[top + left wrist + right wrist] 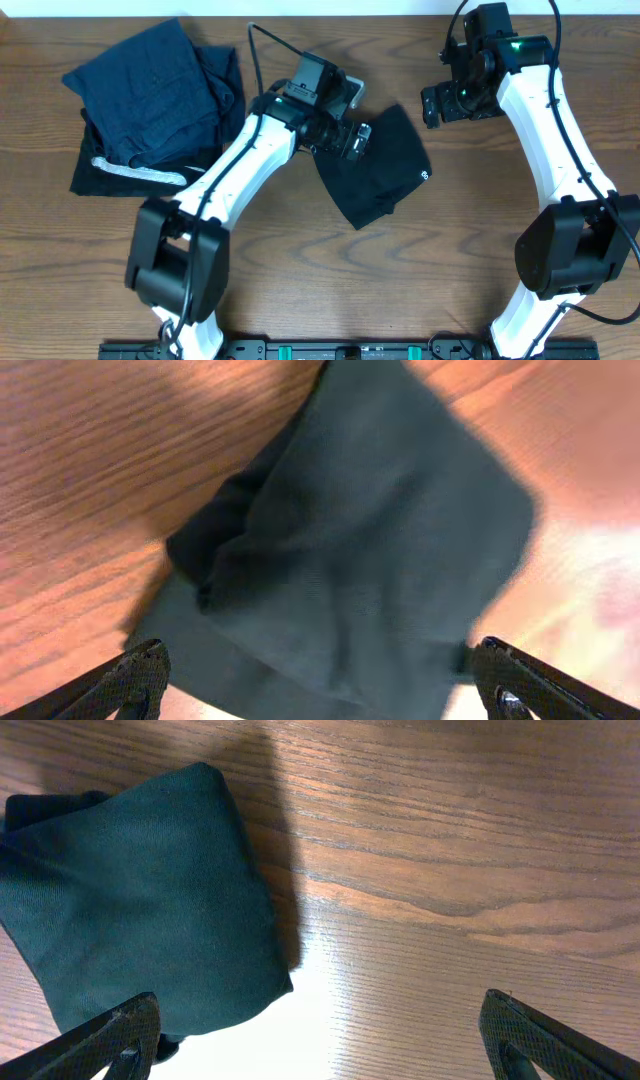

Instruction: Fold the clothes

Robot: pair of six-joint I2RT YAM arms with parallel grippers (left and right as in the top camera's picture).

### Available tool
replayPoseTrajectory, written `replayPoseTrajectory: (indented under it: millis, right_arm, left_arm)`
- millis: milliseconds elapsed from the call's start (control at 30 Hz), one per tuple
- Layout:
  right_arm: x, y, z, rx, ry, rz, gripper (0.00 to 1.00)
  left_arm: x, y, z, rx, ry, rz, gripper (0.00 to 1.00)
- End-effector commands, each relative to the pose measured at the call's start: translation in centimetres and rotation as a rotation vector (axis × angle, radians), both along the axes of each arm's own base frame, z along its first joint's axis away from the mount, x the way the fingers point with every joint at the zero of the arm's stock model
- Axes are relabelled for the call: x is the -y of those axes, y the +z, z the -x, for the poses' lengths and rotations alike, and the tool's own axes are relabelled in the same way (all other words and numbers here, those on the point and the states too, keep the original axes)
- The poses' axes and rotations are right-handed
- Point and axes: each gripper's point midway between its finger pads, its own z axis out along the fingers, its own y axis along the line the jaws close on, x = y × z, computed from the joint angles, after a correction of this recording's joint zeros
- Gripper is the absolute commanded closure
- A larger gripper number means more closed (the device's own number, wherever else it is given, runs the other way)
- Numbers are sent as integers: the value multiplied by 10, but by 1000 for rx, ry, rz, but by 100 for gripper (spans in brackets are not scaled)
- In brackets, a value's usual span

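Sitting roughly mid-table, the black top (pixel 385 175) is bunched into a loose folded lump, with a little white logo showing near its right edge. The left gripper (pixel 358 140) hangs over the top's far-left part, fingers spread wide. The right gripper (pixel 438 105) is further back toward the far right edge, fingers also spread, beside the cloth. A navy pile (pixel 160 90) fills the far left corner.

Left gripper (pixel 352 142) at the folded black soft-fabric top (pixel 390 172), right gripper (pixel 442 106) hanging apart, rumpled navy blue garments (pixel 150 95) far left.
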Motion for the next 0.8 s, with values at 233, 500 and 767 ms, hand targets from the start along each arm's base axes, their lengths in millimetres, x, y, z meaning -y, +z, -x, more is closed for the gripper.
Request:
replayPoseTrajectory:
  millis: [233,500,767]
  right_arm:
    - [2,6,-2,18,6,11,1]
    - [2,6,-2,18,6,11,1]
    - [2,6,-2,18,6,11,1]
  left_arm:
    - [-12,-62,-23,26,-3,-157,2]
    - [-14,-106,-16,-52,-11,-196,2]
    - [-14,-111,-12,-69,-18,-201,16]
